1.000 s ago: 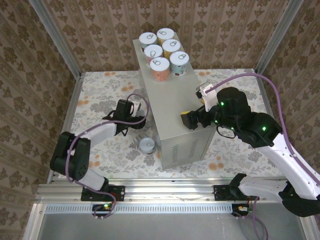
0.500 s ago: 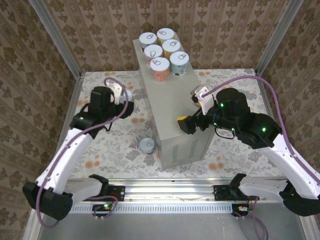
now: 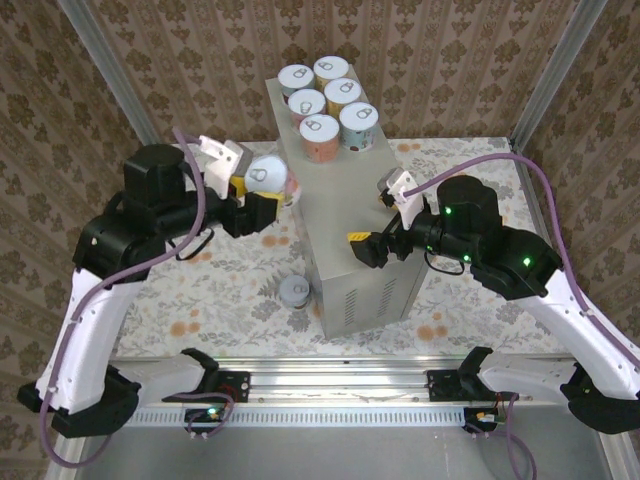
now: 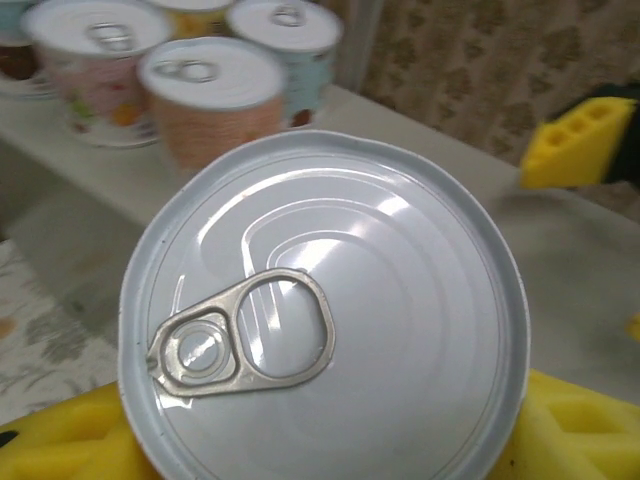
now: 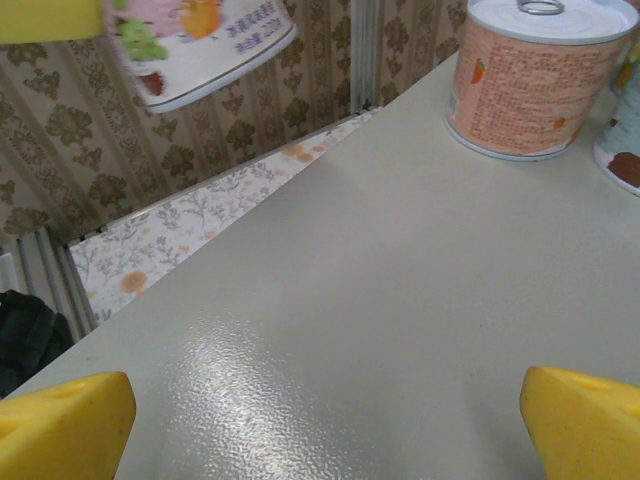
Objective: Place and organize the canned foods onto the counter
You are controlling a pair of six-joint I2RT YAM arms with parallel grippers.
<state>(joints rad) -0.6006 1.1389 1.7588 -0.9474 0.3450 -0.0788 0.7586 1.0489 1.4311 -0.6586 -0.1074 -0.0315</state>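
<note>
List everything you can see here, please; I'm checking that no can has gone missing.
Cans on the counter: six, silvery lids, pink, orange and pale blue labels, clustered at its far end.
Held can: one, silvery lid, pale fruit-print label, in the air beside the counter's left edge.
Can on the cloth: one, silvery lid, by the counter's near left corner.
Counter: one, light grey, middle of the cloth.
Floor cloth: one, pale floral, under everything.
Walls: three, brown patterned, left, back and right.
Left fingers: two, yellow, shut on the held can.
Right fingers: two, yellow, open above the counter's bare near end.
</note>
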